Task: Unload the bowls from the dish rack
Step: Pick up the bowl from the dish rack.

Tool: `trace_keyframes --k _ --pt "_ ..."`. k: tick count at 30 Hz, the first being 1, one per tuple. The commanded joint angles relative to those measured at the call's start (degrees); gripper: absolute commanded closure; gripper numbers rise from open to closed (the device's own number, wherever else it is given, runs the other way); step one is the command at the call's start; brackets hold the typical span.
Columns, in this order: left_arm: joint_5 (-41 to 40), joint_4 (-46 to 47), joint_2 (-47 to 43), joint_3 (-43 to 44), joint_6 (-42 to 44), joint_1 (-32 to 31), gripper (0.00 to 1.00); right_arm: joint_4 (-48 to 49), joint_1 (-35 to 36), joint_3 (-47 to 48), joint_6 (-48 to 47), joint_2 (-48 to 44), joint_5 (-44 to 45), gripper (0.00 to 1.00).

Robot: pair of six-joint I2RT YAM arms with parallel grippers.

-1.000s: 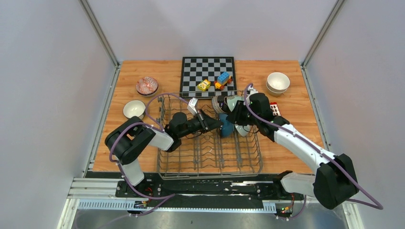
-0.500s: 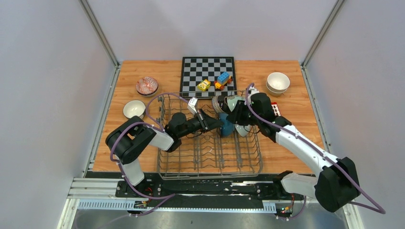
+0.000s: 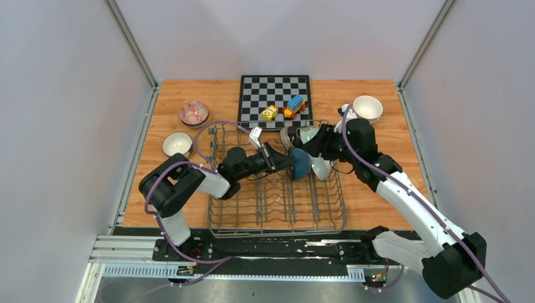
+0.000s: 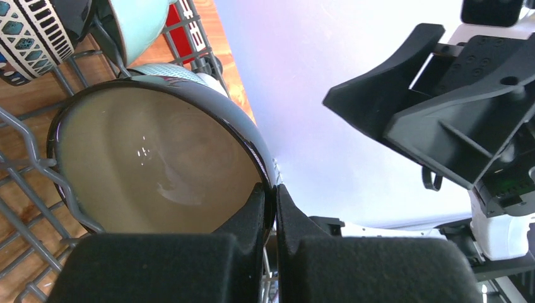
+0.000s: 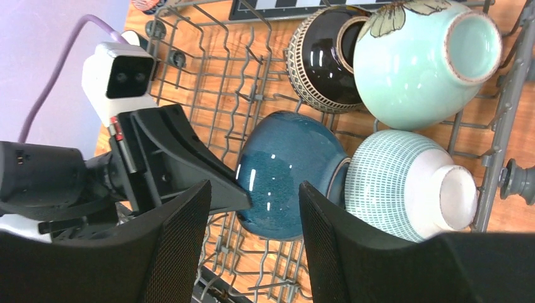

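1. The dark teal round ceramic bowl (image 3: 300,164) was inside the large grey metal wire dish rack (image 3: 309,208), in its far right part. It stood just beside a blue-and-white striped bowl (image 5: 404,183). A pale mint bowl (image 5: 416,69) and a dark patterned bowl (image 5: 318,63) were a little farther back.
2. The left end effector (image 4: 270,196) had its two fingers pressed almost together on the rim of the teal bowl, one finger inside the wall and one outside. Only the thin wall of the bowl was between them.
3. I think the rim was chosen because the bowl stood on its edge between the upright tines. The neighbours were close, so the round body gave no room for a wider hold.
4. The mouth of the teal bowl pointed to the left arm, and the pale inside showed in the left wrist view. Its foot ring pointed to the right, toward the striped bowl. The axis from mouth to foot therefore lay nearly level, across the rack from left to right.
5. The right end effector (image 5: 252,189) was partly open and held nothing. It hung above these bowls, near the teal one but touching none. My guess is that it waited there for its own bowl.
6. A cream bowl (image 3: 367,107) sat on the wooden table (image 3: 221,95) at the far right, and another cream bowl (image 3: 177,144) at the left of the rack. Probably unloaded bowls were collected there.
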Motion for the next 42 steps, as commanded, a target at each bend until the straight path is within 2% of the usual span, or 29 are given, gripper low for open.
trace_keyframes --k 1,31,42 --pt "0.77 5.41 -3.37 2.09 0.35 0.30 1.00 -2.64 -0.91 2.67 0.79 -2.05 -1.19 0.43" --pt "0.76 7.98 -8.62 -2.70 -0.92 0.30 1.00 -5.39 -0.88 -0.49 -0.55 -7.90 -0.19 0.45" --pt "0.34 5.57 -12.69 -4.05 0.10 0.30 1.00 -6.55 -0.86 -0.66 -0.80 -9.85 -0.17 0.46"
